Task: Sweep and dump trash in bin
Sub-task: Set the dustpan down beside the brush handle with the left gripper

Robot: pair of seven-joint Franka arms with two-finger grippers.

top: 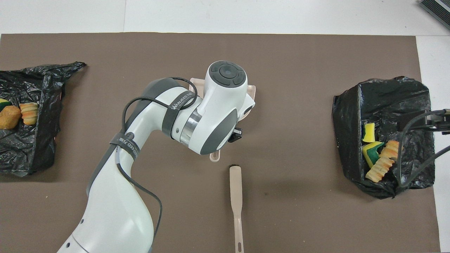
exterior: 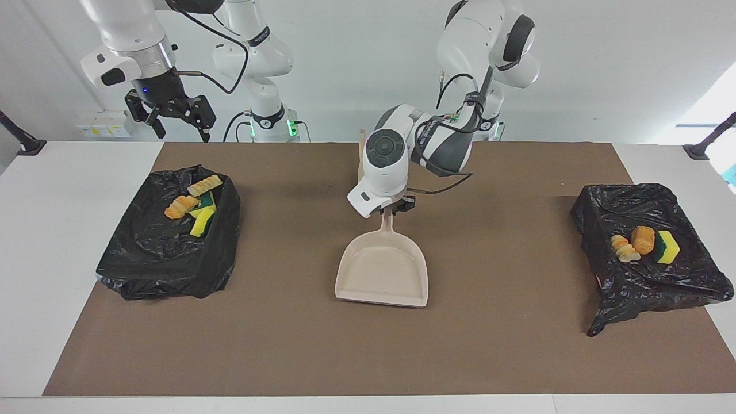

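My left gripper (exterior: 393,210) is shut on the handle of the beige dustpan (exterior: 383,271), which lies empty at the middle of the mat with its mouth pointing away from the robots. In the overhead view the arm hides most of the dustpan (top: 252,92). Trash lies in both black-bagged bins. Several scraps (exterior: 195,206) are in the bin (exterior: 167,259) at the right arm's end, and three scraps (exterior: 644,244) are in the bin (exterior: 650,287) at the left arm's end. My right gripper (exterior: 172,121) hangs open and empty, high above the table edge by the right arm's bin.
A beige hand brush (top: 236,196) lies on the brown mat (top: 299,105), nearer to the robots than the dustpan, with its bristle end just short of the dustpan's handle tip. White table borders the mat at both ends.
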